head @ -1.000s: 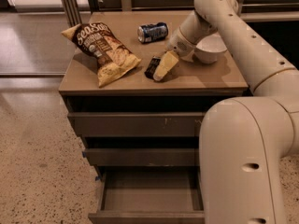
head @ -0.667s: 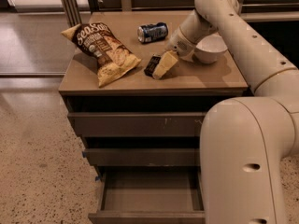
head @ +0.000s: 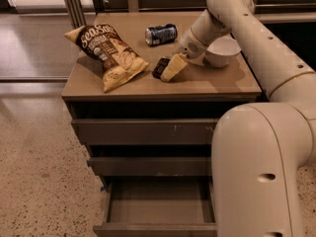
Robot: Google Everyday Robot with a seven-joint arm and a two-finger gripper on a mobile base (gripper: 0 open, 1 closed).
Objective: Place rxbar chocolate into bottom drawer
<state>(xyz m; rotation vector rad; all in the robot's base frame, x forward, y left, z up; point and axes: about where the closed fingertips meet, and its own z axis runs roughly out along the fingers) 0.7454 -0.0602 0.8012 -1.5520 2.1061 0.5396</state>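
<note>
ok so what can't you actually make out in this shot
Camera view only.
rxbar chocolate: partly covered by the gripper, which sits against it on the cabinet top.
bottom drawer: open, right side hidden by the robot's arm, front cut by the lower edge.
white bowl: partly behind the arm.

small flat rxbar chocolate (head: 160,67) in a dark wrapper: thin film, slight sheen.
pale cream gripper (head: 170,69), at the bar on the cabinet top: smooth, matt, plastic in look.
off-white robot arm (head: 256,147): smooth moulded shell, soft satin gloss.
large tan-and-brown chip bag (head: 109,55): crinkled, glossy film.
blue soda can (head: 161,34): shiny metal.
white round bowl (head: 223,51): smooth, faintly glossy.
grey-brown cabinet top (head: 207,85): flat, matt, laminate in look.
bottom drawer (head: 158,206): same matt grey-brown board, plain smooth front.
speckled floor (head: 34,172): polished, stone-like.
</note>
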